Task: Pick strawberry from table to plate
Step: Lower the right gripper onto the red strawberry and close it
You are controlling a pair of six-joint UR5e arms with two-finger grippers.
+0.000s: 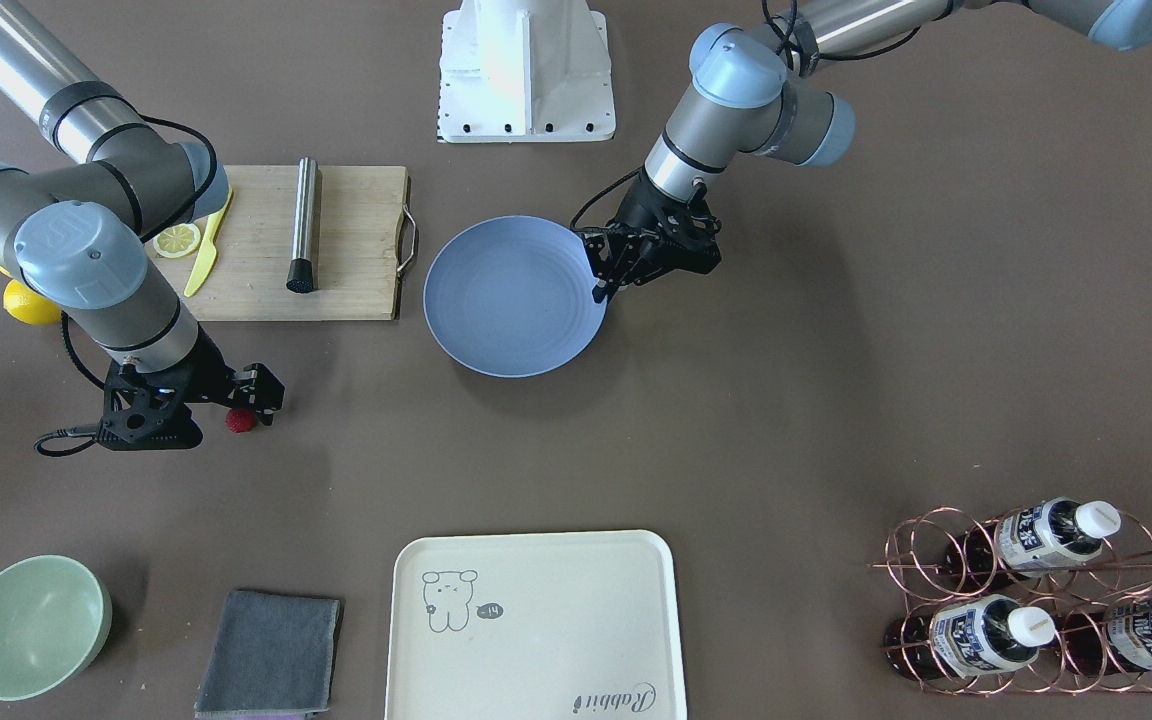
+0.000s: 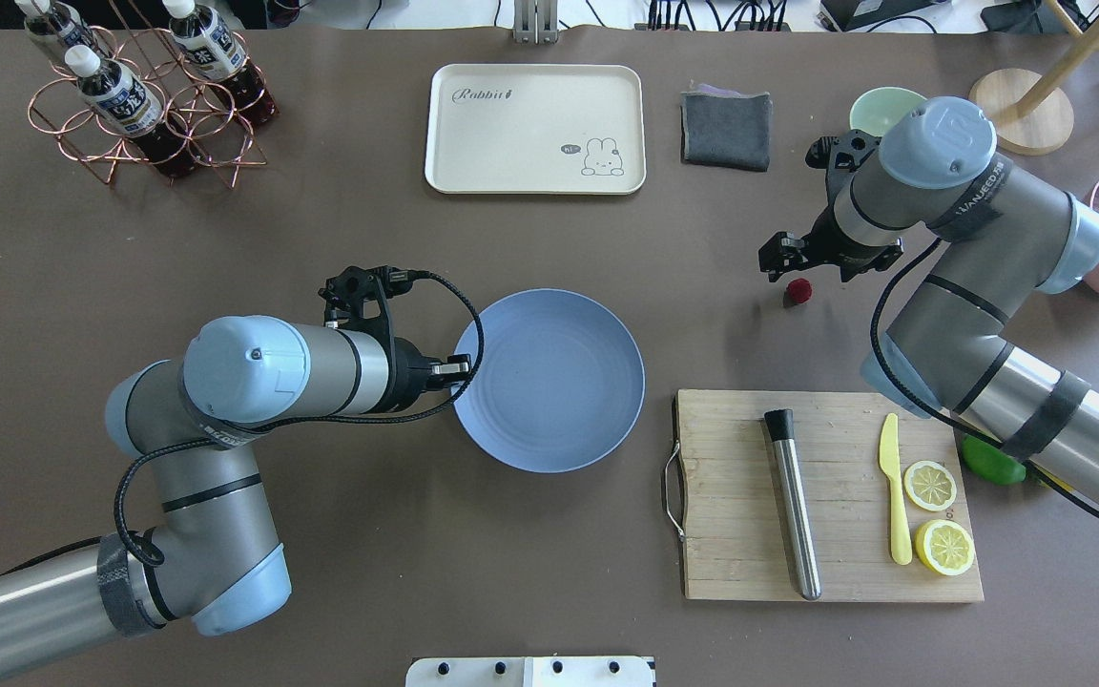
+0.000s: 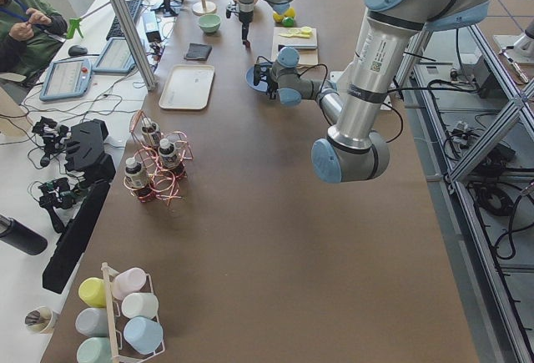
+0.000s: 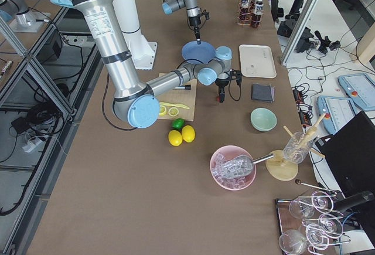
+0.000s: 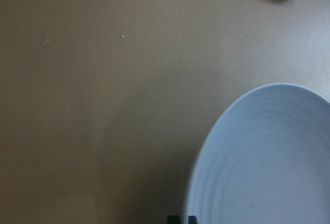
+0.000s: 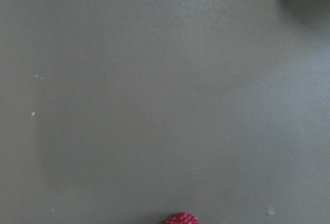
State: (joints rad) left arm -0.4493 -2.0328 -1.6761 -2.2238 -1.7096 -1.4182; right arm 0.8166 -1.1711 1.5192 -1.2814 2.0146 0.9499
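Observation:
The strawberry is small and dark red. It lies on the table, right of the plate, and also shows in the front view as the strawberry. My right gripper hovers just over it and looks open. None of its fingers appear in the right wrist view, where the strawberry peeks in at the bottom edge. The light-blue plate is bare. My left gripper is shut, its tips right at the plate's rim.
A wooden cutting board holds a steel muddler, a yellow knife and lemon halves. Further off are a cream tray, a grey cloth, a green bowl and a copper bottle rack. Whole lemons and a lime lie beside the board.

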